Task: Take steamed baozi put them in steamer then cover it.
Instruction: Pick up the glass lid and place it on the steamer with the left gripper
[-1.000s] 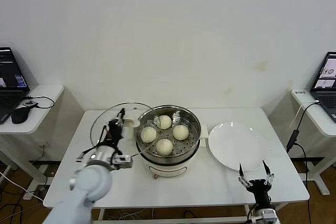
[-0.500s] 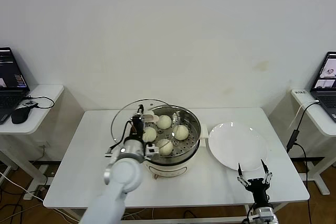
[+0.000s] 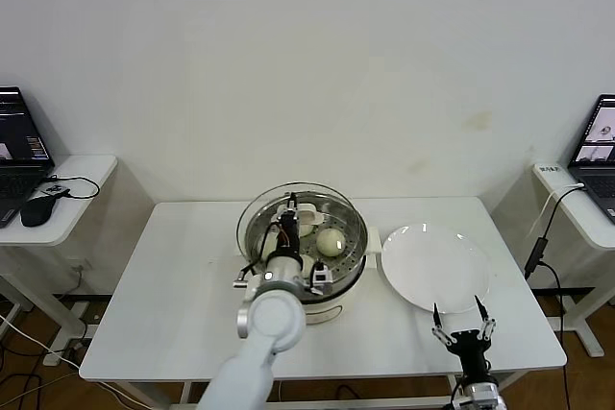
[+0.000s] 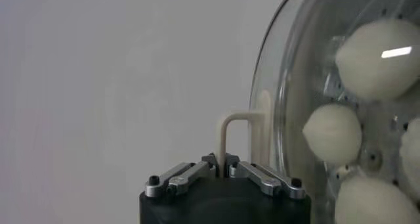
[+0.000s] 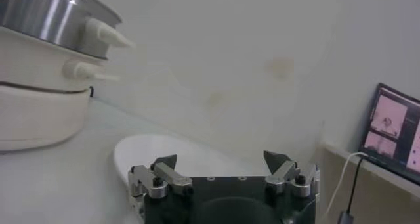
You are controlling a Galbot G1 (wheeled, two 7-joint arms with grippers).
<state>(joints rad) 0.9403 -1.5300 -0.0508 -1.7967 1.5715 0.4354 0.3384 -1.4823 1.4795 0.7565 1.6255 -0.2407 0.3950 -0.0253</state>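
Directly above the steamer hangs the glass cover, with my left gripper shut on its cream handle. In the left wrist view the jaws pinch the thin handle bar, and the cover's glass stands to one side. Four steamed baozi show through the glass on the perforated tray. From the head, one baozi is plain and my arm hides the others. My right gripper waits open at the table's front right, holding nothing.
A flat white plate lies right of the steamer, just beyond the right gripper. The steamer's cream base has side handles. Side tables with laptops flank the table; a cable hangs at the right.
My left arm has carried the cover to the right, from beside the steamer's left side to over its top. The right gripper has stayed put.
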